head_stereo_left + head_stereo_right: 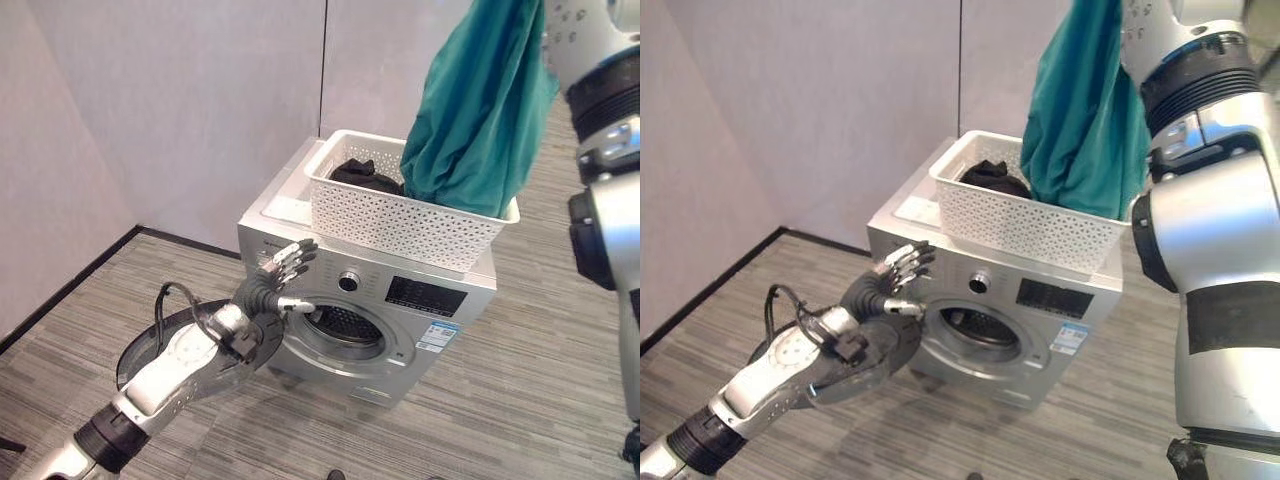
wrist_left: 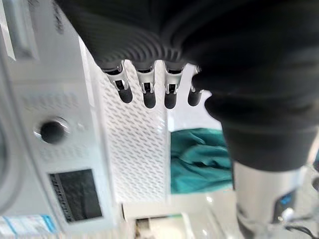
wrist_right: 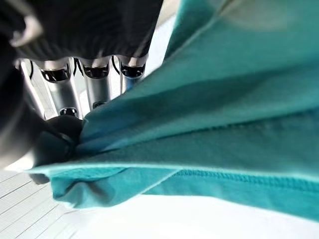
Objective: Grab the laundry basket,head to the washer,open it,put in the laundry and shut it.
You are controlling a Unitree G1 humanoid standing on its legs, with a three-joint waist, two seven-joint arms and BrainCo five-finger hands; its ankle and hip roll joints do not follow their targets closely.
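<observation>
Your right hand (image 3: 75, 94) is partly hidden by the teal cloth (image 1: 480, 110), and the cloth's top is cut off. The striped grey floor (image 1: 520, 380) meets plain pale walls (image 1: 180, 100). Your left hand (image 1: 275, 280), fingers straight, hovers at the washer (image 1: 420, 300) front beside its open door (image 1: 190, 345). Farther back, on the washer's top, the white basket (image 1: 390, 215) holds dark laundry (image 1: 365, 175). Your right hand pinches the teal cloth, hanging into the basket's right end.

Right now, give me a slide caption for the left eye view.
Right hand lifts teal garment from white basket atop washer; open left hand by the open door.
</observation>
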